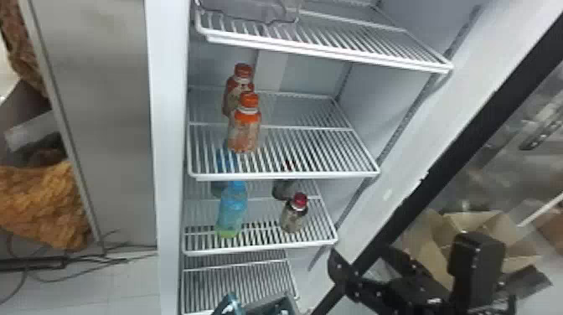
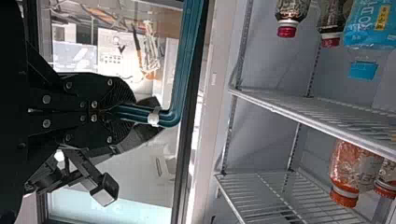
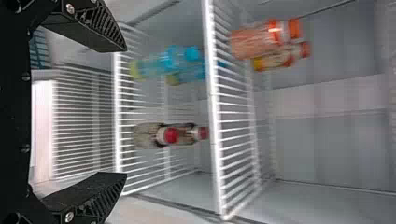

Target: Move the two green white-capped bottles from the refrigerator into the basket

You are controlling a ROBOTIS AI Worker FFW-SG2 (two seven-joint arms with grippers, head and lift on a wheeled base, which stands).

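Risk of wrongly grasping blue bottles [image 1: 232, 205] for greenish bases [image 1: 228, 233], with right pincer [image 3: 125, 111] empty, released. Possible tilt of basket [image 1: 270, 305] from slip of left pincer [image 2: 132, 115], clenched on handle [image 2: 173, 95].

The basket's teal handle [image 2: 183, 60] sits gripped in the left claw [image 2: 122, 110] near the open, white-shelved refrigerator [image 1: 169, 146].

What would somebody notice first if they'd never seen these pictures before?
Probably the clear plastic bottle with the bright orange cap and orange contents, standing on a white wire shelf in the open refrigerator. Next might come the tall blue plastic bottle one shelf lower. The black left gripper, shut on a shiny teal handle, could catch the eye too.
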